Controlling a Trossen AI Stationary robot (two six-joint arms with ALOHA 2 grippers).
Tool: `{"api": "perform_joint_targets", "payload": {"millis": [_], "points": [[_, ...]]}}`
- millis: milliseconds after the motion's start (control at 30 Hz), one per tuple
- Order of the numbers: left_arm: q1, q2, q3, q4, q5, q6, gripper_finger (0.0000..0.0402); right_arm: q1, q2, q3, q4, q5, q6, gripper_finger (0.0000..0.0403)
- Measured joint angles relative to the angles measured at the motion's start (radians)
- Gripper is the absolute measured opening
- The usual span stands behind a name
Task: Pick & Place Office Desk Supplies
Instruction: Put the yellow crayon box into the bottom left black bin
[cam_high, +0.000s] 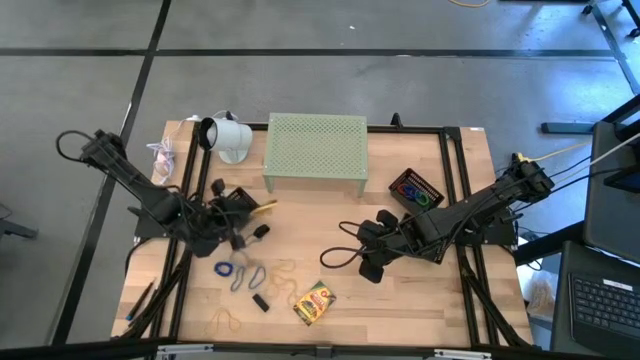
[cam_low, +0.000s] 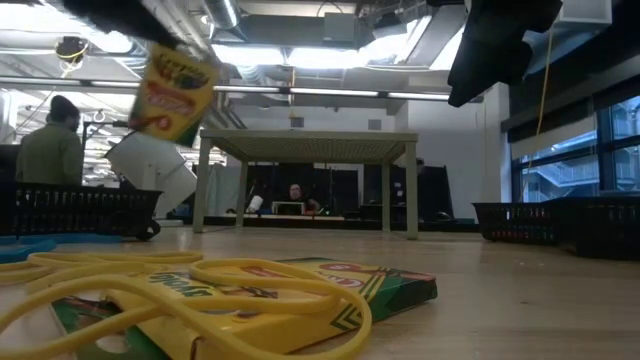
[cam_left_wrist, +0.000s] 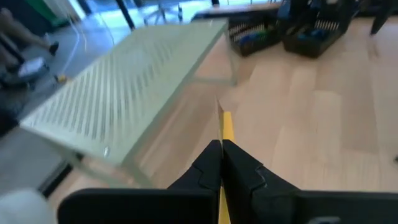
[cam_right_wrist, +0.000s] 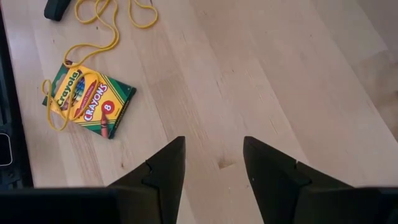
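Observation:
My left gripper (cam_high: 248, 208) is over the table's left half, shut on a yellow-green crayon box (cam_high: 265, 207); the low view shows this box in the air (cam_low: 175, 88). My right gripper (cam_high: 368, 262) hovers open over bare wood right of centre (cam_right_wrist: 214, 155). A second crayon box (cam_high: 315, 302) lies flat near the near edge with a tan rubber band (cam_right_wrist: 59, 102) looped over one end. A blue clip ring (cam_high: 224, 268), a grey ring (cam_high: 250, 276), more rubber bands (cam_high: 284, 278) and small black pieces (cam_high: 260, 302) lie loose on the wood. My left gripper pinches the crayon box between its two fingers (cam_left_wrist: 208, 165). Its wrist view shows the box edge-on, as a thin yellow strip (cam_left_wrist: 226, 127) sticking out ahead of the fingertips. The box is lifted clear of the table and tilted.
A pale green perforated stand (cam_high: 315, 150) stands at the far middle, with a white object (cam_high: 228, 138) to its left. A black mesh tray (cam_high: 415, 190) holding coloured items sits at the far right. A person (cam_low: 50, 140) is in the room beyond.

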Motion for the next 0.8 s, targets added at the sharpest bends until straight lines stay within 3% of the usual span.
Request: {"api": "perform_joint_targets", "payload": {"millis": [367,600,800], "points": [[0.0,-0.054,0.0,-0.382,0.154,-0.357,0.0002,0.0,0.0,0.0,0.0,0.0,0.0,0.0165],[0.002,-0.055,0.0,-0.541,0.28,-0.525,0.0002,0.0,0.0,0.0,0.0,0.0,0.0,0.0165],[0.002,-0.055,-0.001,-0.585,0.347,-0.599,0.0002,0.0,0.0,0.0,0.0,0.0,0.001,0.0165]]}}
